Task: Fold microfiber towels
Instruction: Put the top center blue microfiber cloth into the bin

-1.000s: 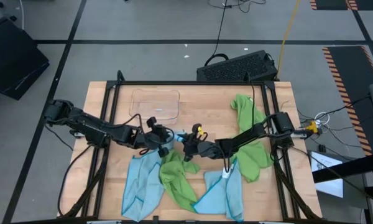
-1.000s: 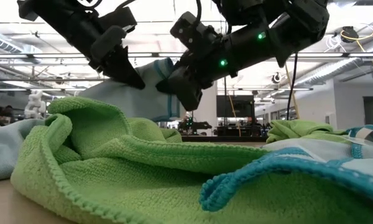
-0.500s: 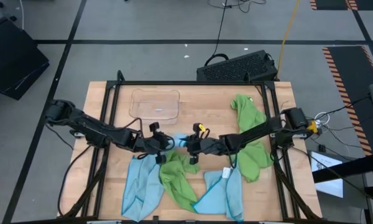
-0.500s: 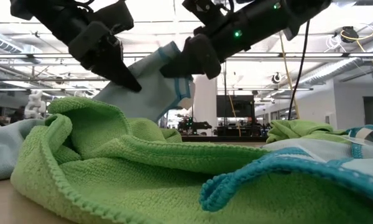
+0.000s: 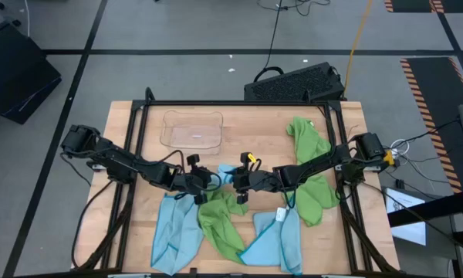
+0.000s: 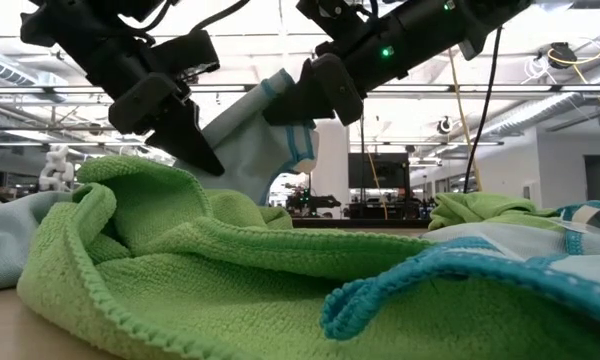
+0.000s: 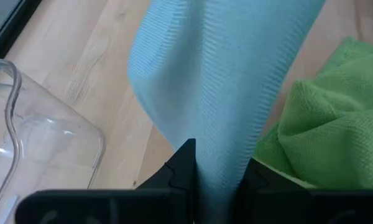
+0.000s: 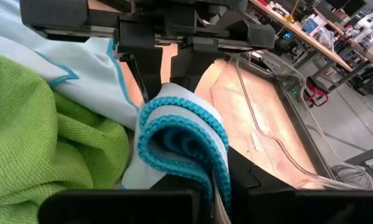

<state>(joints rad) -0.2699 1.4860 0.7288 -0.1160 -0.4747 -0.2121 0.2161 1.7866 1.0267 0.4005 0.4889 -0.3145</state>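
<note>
A light blue microfiber towel (image 5: 219, 171) hangs lifted between my two grippers over the table's middle. My left gripper (image 5: 201, 184) is part open around its lower part. My right gripper (image 5: 233, 178) is shut on its upper end and stands higher in the low view (image 6: 315, 92). Below them a lime green towel (image 5: 220, 222) lies crumpled on the table. Beside it lie another light blue towel (image 5: 174, 232) on the left and a third (image 5: 278, 241) with a white tag on the right. A second green towel (image 5: 309, 174) lies under my right arm. My left gripper has the light blue towel's hanging body (image 7: 219, 163) loosely between its two parted fingers, which slant down from the table's left. The cloth runs up and away from the fingers in a smooth band. One layer or several, I cannot tell. My right gripper pinches a bunched, folded-over part of the towel's teal-hemmed edge (image 8: 185, 144) between its two fingers, several layers thick. The fingers come nearly level from the table's right. That end is lifted clear, and the cloth slopes down from it toward my left gripper (image 6: 194, 150).
A clear plastic tray (image 5: 191, 130) stands at the far left of the wooden table (image 5: 255, 131). A black metal frame (image 5: 139, 123) borders the table. A dark keyboard-like box (image 5: 293, 81) sits beyond the far edge.
My right gripper has risen and tipped closer to level, lifting the towel's hemmed end. My left gripper has sunk a little toward the near edge. The light blue cloth now slopes in a longer band between them.
</note>
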